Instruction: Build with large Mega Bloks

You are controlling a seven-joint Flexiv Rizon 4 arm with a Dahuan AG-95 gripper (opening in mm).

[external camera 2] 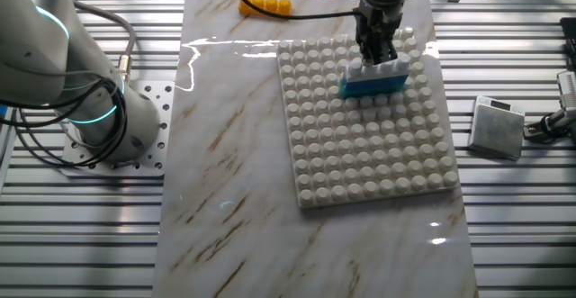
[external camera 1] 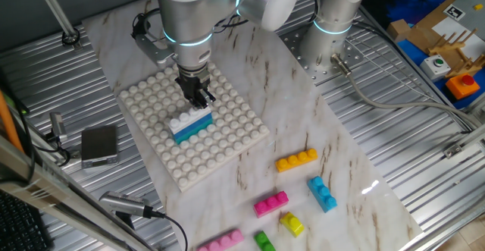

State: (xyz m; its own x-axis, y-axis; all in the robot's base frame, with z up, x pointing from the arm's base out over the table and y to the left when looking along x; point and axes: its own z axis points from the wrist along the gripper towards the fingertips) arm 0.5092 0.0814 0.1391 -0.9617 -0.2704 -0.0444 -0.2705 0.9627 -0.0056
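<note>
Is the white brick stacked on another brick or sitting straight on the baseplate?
Stacked: white brick sits atop blue brick on teal brick, which stands on the baseplate.

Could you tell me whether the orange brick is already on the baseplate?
No, the orange brick lies on the marble tabletop beyond the baseplate, apart from it; only the white-on-blue stack stands on the plate.

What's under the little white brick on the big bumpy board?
A blue plastic brick sits under the small white studded brick, on a teal brick that stands on the white studded baseplate.
</note>
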